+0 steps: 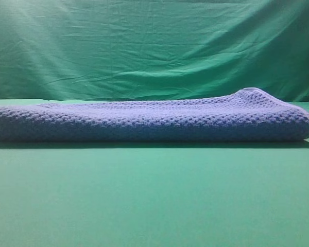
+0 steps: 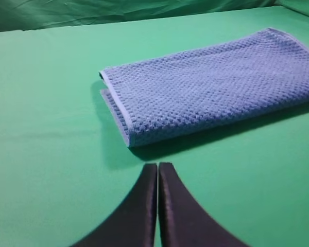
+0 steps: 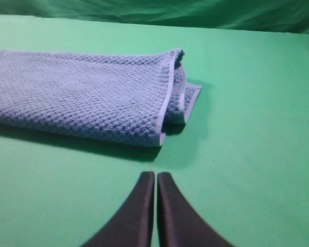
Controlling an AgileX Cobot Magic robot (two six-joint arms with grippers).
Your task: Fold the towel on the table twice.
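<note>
A wrinkled green backdrop cloth (image 1: 154, 46) hangs behind the table (image 1: 154, 200), whose smooth bright green cover fills the foreground. One towel (image 1: 149, 121) lies on it, and two black hands are in view, one in each wrist view. The towel is blue-grey with a bumpy waffle-knit texture and a thin pale hem; it lies folded into a long flat stack across the middle of the table, its layered hemmed ends showing at both short sides. The left hand (image 2: 157, 167) hangs low over the bare cloth just short of the towel's left end, its two fingers pressed together and holding nothing. The right hand (image 3: 155, 176) sits likewise near the towel's right end, fingers together, clear of the fabric.
</note>
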